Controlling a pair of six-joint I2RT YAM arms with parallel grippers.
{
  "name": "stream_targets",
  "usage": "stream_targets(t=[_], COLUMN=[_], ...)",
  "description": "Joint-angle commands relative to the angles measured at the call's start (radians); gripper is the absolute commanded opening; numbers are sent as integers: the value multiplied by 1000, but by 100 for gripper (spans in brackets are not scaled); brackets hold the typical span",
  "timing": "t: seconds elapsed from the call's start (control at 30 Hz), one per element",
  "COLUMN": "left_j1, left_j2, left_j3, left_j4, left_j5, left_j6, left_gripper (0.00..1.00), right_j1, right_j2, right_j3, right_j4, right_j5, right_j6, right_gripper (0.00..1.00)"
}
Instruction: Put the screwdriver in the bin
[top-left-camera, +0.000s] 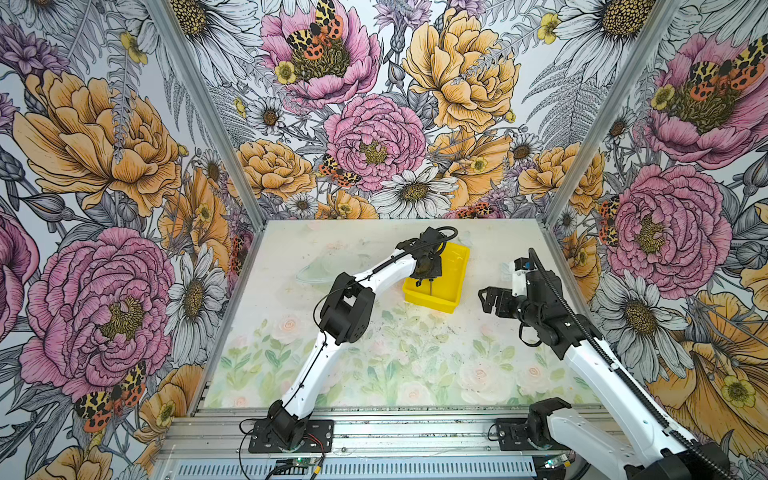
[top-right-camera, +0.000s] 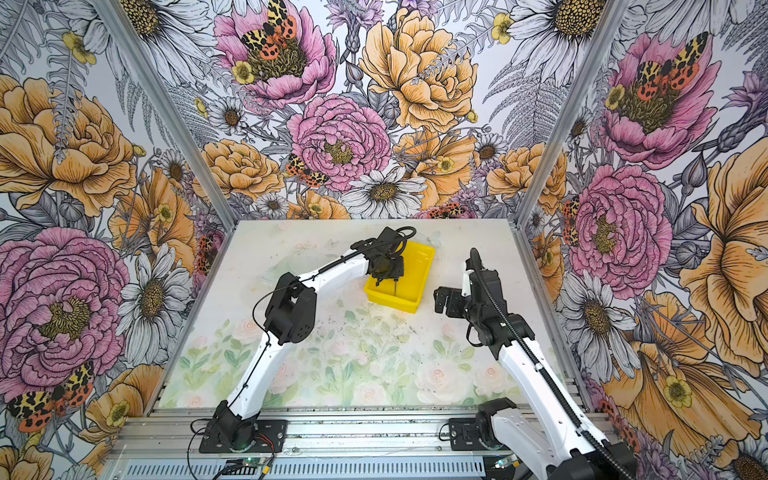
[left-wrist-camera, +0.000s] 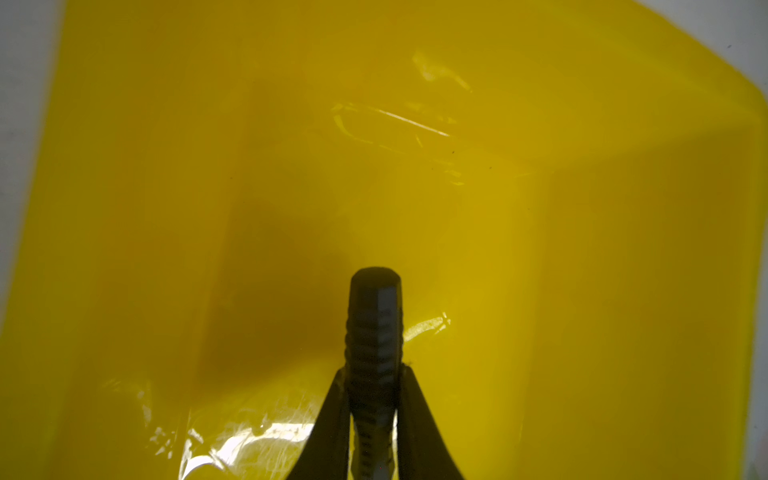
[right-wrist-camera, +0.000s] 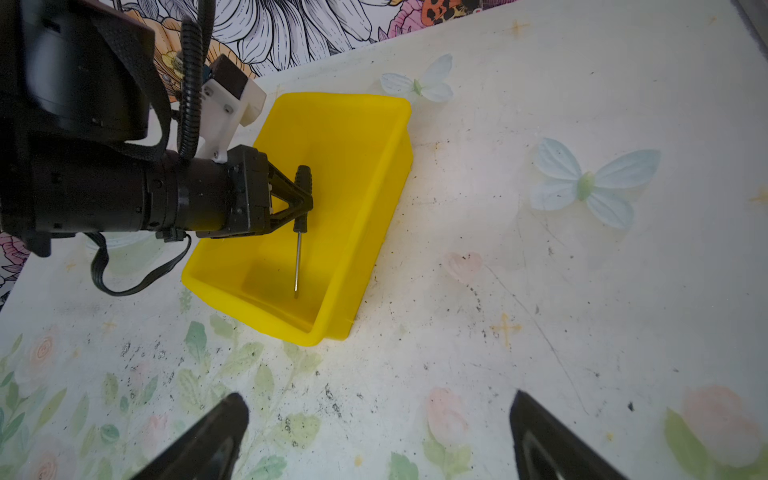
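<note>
The left claw (right-wrist-camera: 305, 199) pinches a slim black-handled, silver-shafted screwdriver (right-wrist-camera: 297, 257), shaft reaching into the glossy yellow rectangular plastic bin (right-wrist-camera: 399, 124); the right claw (right-wrist-camera: 379, 397) gapes wide nearby.

Both top views are bright and even, lit from above, sharp, with soft shadows on the surface (top-left-camera: 374, 353) and walls (top-left-camera: 104, 166) bowing at the edges. Left wrist view dim: the bin (left-wrist-camera: 582, 249) shows white glare patches, the screwdriver (left-wrist-camera: 374, 332) close, soft, casting a dark shadow. Right wrist view bright; right gripper (right-wrist-camera: 378, 397) blurred in the foreground.
</note>
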Motion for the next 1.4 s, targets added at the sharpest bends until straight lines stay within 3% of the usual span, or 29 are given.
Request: stream_targets(t=[0.0,0.37,0.5,0.63,0.7,0.8,0.9,1.1,1.37], left_j1=[-11,-15,-15,-23,-24,-29,-46,-78,-93], left_j2=[15,-14,-36,-83,-121,-183,-261,-468,-790], left_j3=[19,12,21,-2,-31,-93,-160,-365,-729], left_j4=[9,9,7,8,8,7,8,10,66], left_j5=[-37,-40,-36,-48,-59,-66,-92,-145,-215], left_j6=[-4,18,19,34,37,41,73,119,128], left_gripper=[25,34,49,57,68,82,89,97,99], right_j1=[7,7,8,6,7,7,8,6,4], right_j2=[-24,-41,-53,-78,-92,-136,-200,-277,-239], right_j3=[-10,-19,-23,-42,-51,-72,-102,-152,-148], right_j4=[20,20,27,49,56,53,53,53,56], right_j5=[15,23,45,89,108,161,204,208,233], right_j6=[11,13,28,32,33,41,43,18,65], right_gripper=[100,99,99,100,100,99,100,99,99])
